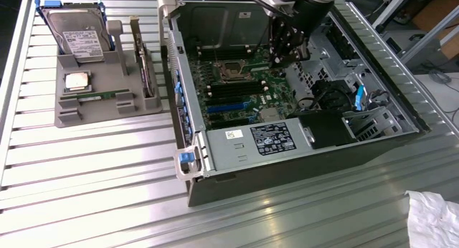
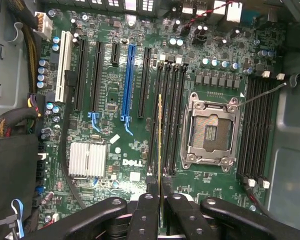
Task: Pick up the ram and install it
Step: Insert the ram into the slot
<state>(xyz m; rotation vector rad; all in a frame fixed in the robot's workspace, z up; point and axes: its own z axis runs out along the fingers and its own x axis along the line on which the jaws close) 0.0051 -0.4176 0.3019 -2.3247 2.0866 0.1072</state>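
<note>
So from the wrist camera, the black two-fingered hand (image 2: 160,212) is pinched nearly shut on the long thin green ram stick (image 2: 160,145), seen edge-on as a skinny yellowish-green line running out from between the fingers (image 2: 142,215). The stick hangs right over the bank of black memory slots (image 2: 166,115) just beside the open silver processor socket (image 2: 211,130) on the green Dell motherboard (image 2: 115,75). I can't tell whether it's touching a slot or a bit above it. A second bank of black slots (image 2: 257,135) sits on the other side of the socket, and a blue expansion slot (image 2: 128,82) lies past the first bank.

In the exterior view, nearest is a crumpled white cloth (image 1: 434,221) at the near corner of the ribbed metal table (image 1: 93,194). The open grey computer case (image 1: 287,97) lies in the middle of the table, with the black robot arm (image 1: 301,22) reaching down into its far half.

Toward the far corner on the exterior view's left sits a grey plastic parts holder (image 1: 100,105). It carries the other green ram stick (image 1: 90,97) lying flat, a square silver processor chip (image 1: 77,82) and, farthest back, a large silver hard drive with a white label (image 1: 77,35).
</note>
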